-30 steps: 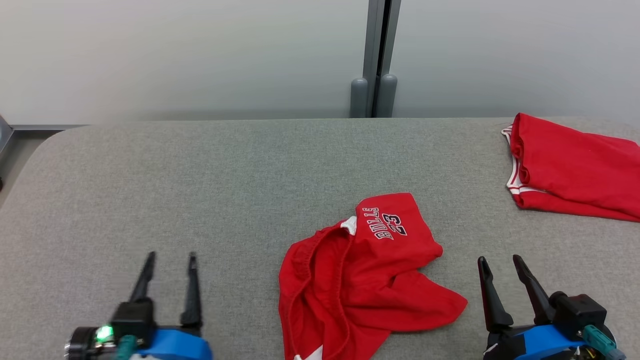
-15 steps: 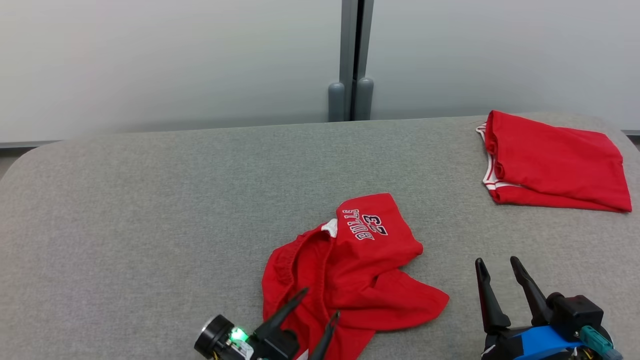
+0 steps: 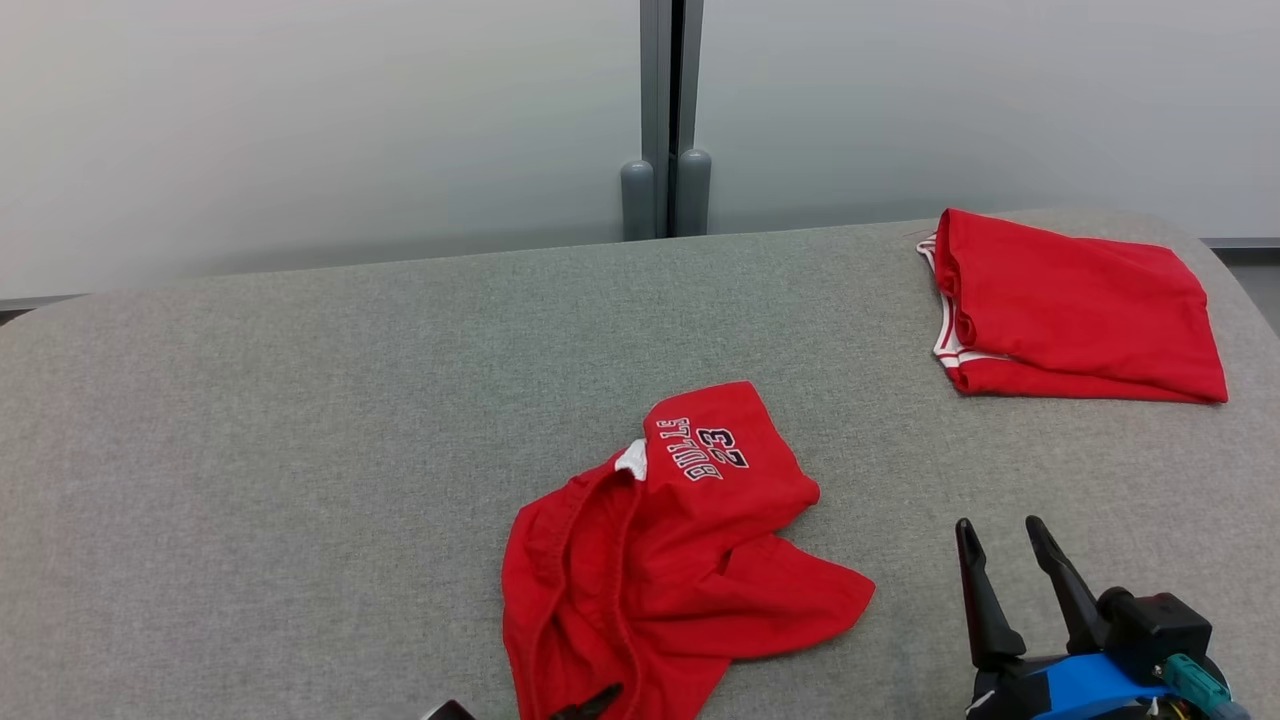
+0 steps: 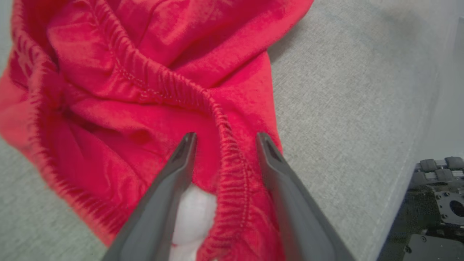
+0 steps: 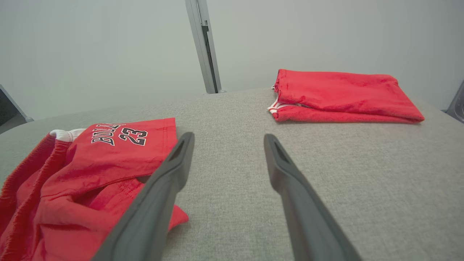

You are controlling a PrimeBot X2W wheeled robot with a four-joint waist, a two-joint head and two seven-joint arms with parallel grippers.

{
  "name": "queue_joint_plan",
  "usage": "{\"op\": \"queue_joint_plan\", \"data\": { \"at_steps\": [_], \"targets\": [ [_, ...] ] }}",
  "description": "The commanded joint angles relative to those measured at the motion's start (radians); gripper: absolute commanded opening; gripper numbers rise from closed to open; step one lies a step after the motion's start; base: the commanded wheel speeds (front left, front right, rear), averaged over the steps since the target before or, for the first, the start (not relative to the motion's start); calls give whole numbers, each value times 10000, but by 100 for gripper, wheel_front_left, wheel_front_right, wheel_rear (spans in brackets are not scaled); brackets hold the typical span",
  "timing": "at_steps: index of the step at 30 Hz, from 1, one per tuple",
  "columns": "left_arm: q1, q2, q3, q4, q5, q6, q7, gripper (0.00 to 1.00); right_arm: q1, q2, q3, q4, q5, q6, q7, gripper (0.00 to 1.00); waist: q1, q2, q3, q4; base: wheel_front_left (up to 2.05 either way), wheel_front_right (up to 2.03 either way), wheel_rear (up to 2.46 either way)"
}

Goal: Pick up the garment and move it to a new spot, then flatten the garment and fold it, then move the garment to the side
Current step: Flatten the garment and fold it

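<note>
The garment [image 3: 680,560] is a crumpled pair of red shorts printed "BULLS 23", lying at the middle front of the grey table [image 3: 300,400]. In the left wrist view my left gripper [image 4: 226,137] hangs open over the garment [image 4: 145,72], its two fingers standing either side of the gathered elastic waistband, with a white patch between them lower down. One fingertip of it [image 3: 590,703] peeks in at the head view's bottom edge. My right gripper [image 3: 998,525] is open and empty above the table to the right of the garment [image 5: 90,170], fingers [image 5: 290,181] pointing toward the far side.
A second red garment [image 3: 1075,305], folded, lies at the table's far right corner and shows in the right wrist view too [image 5: 344,94]. A grey post [image 3: 665,120] stands behind the table against a pale wall. The table's near edge [image 4: 398,181] runs close to the left gripper.
The head camera has turned, sliding the whole scene left. My left gripper has travelled from the lower left across to the garment's near edge. The right gripper has stayed put.
</note>
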Motion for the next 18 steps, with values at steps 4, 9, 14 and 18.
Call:
{"op": "queue_joint_plan", "data": {
  "at_steps": [4,9,14,18],
  "targets": [
    [-481,-108,330,89,-602,-4,-393,0,82,-16,-76,-9,52,2,-48,100,0,0,-27,103,0,0,0],
    [-730,-77,1338,-433,-1316,170,-648,0,126,-17,-113,18,41,1,-49,100,0,0,-53,368,0,0,0],
    [-601,272,2235,-924,-1646,460,-700,0,56,-17,-70,111,43,1,-49,100,0,0,-61,522,0,0,0],
    [-160,664,3169,-1224,-1939,696,-698,0,-19,-18,-48,203,24,1,-49,100,0,0,-48,570,0,0,0]
  ]
}}
